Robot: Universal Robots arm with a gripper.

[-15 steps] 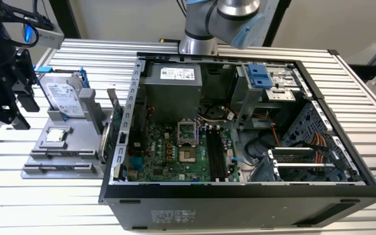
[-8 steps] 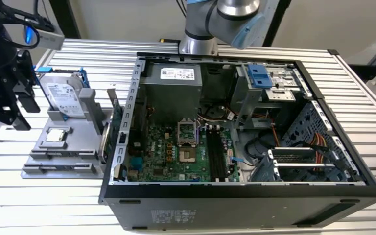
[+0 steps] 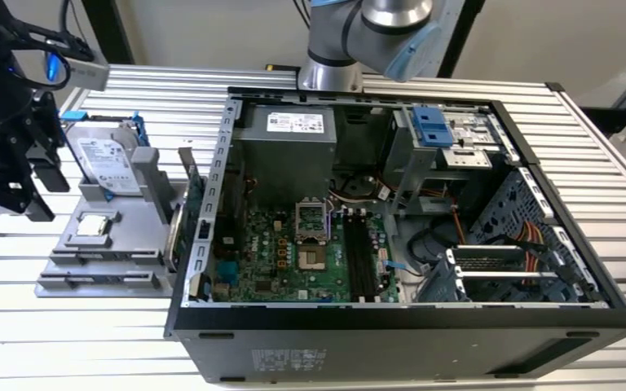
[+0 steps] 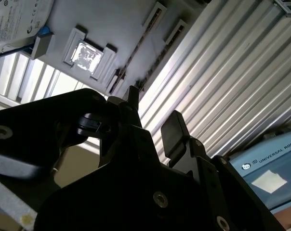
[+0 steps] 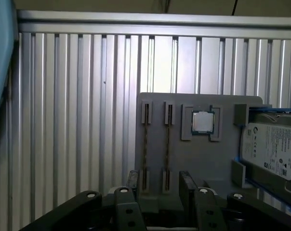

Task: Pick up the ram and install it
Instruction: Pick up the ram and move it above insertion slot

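Two rams stand on edge in parallel slots of a grey holder (image 5: 198, 159): one ram (image 5: 145, 144) and a second ram (image 5: 167, 144) beside it. In the second wrist view they appear as thin dark strips (image 4: 138, 53) on the same holder (image 4: 112, 24). My gripper (image 5: 160, 180) is open with nothing between its fingers. It hovers off the end of the two sticks without touching them. In the exterior view the gripper (image 3: 43, 191) hangs at the holder's (image 3: 128, 244) left side, raised above the table.
The holder also carries a small square silver chip (image 5: 202, 121) and a silver hard drive (image 5: 271, 149) in a blue frame. The open computer case (image 3: 400, 326) lies to the exterior view's right of it, with the motherboard's long black memory slots (image 3: 362, 252) inside. The table (image 3: 30, 342) is ribbed aluminium.
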